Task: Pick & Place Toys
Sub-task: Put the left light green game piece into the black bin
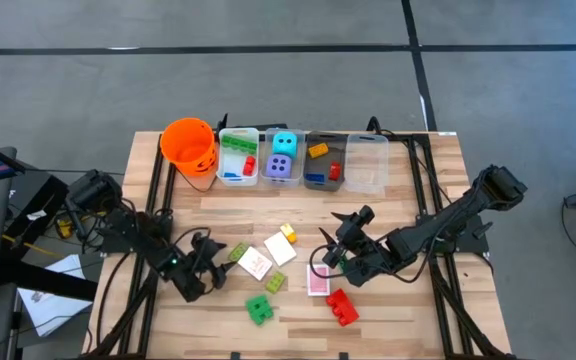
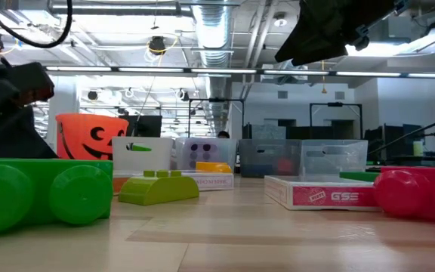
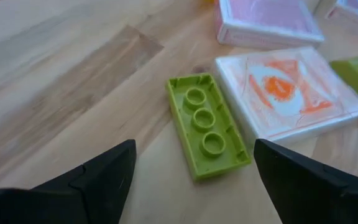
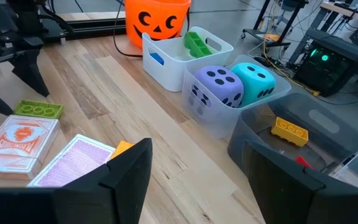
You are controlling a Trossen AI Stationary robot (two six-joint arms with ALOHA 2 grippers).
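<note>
A lime green brick (image 3: 208,124) lies upside down on the table, its hollow underside up, beside an orange-backed card box (image 3: 284,93). My left gripper (image 3: 194,149) is open just short of the brick's near end, one finger on either side of its line, touching nothing; in the high view it (image 1: 215,265) is left of the brick (image 1: 238,252). My right gripper (image 4: 194,155) hangs open above the table with nothing between its fingers, over a pink card pack (image 1: 318,282). Other toys lie on the table: a yellow brick (image 1: 288,233), a green brick (image 1: 259,309) and a red brick (image 1: 343,307).
Along the far edge stand an orange pumpkin-face bucket (image 1: 190,145) and several clear bins (image 1: 367,162); one holds a purple die (image 4: 219,84) and a cyan die (image 4: 255,81), others hold bricks. A second card box (image 1: 280,248) and an olive brick (image 1: 274,282) lie mid-table.
</note>
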